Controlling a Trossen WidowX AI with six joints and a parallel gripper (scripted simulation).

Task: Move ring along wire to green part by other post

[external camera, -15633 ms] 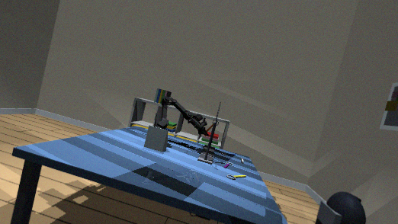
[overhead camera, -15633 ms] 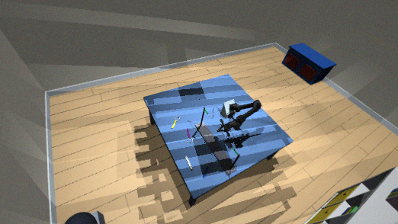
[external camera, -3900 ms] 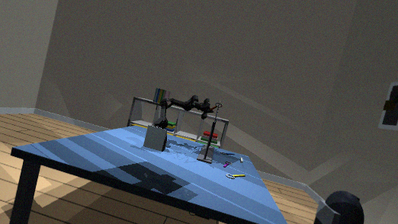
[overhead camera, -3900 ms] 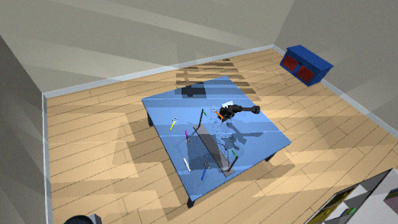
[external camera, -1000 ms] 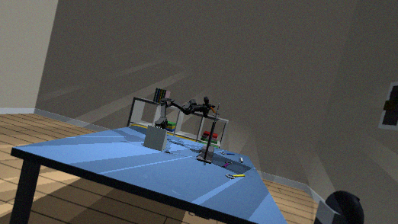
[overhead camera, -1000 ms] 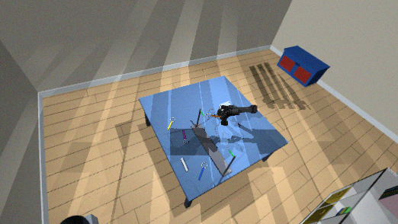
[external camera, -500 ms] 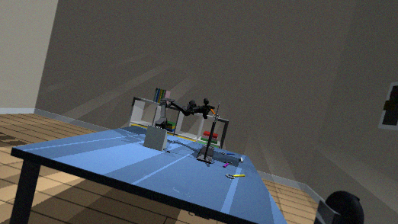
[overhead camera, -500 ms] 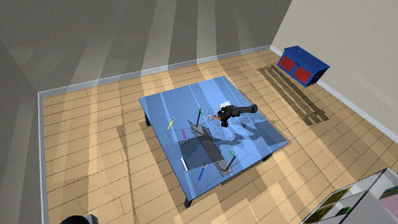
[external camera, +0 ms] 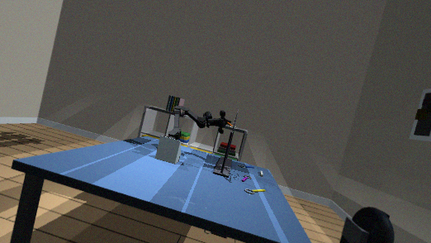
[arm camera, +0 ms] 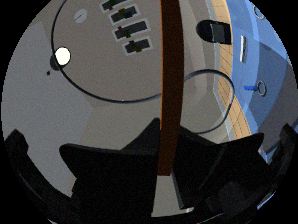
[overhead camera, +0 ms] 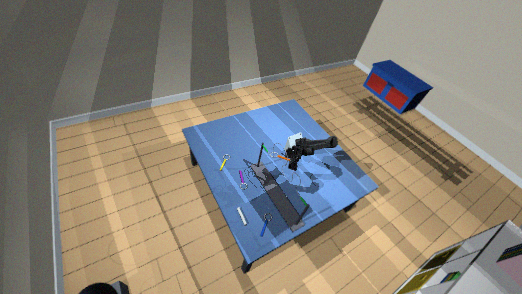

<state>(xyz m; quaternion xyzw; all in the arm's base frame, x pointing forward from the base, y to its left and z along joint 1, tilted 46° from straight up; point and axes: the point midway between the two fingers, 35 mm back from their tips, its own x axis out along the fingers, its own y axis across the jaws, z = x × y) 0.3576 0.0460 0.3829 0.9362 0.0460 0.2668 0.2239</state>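
Observation:
My gripper [overhead camera: 290, 159] [external camera: 225, 123] [arm camera: 160, 121] is shut on the orange handle [overhead camera: 283, 157] [external camera: 229, 123] [arm camera: 172, 75], above the table. The handle's ring [overhead camera: 273, 154] is at its far end, close to the green part [overhead camera: 265, 149] beside the far post [overhead camera: 260, 156] [external camera: 228, 146]. The images are too small to tell whether the wire passes through the ring or touches it. The thin grey wire [arm camera: 120, 101] curves behind the handle in the wrist view. The other green part [overhead camera: 303, 200] is beside the near post [overhead camera: 302, 214].
A dark base [overhead camera: 282, 196] joins the posts. Rings with yellow [overhead camera: 223, 164] [external camera: 258, 190], magenta [overhead camera: 242, 177] [external camera: 246, 178] and blue [overhead camera: 264, 228] handles and a white stick [overhead camera: 242, 216] lie on the table. A pale box [overhead camera: 294, 140] [external camera: 168, 150] stands near the arm.

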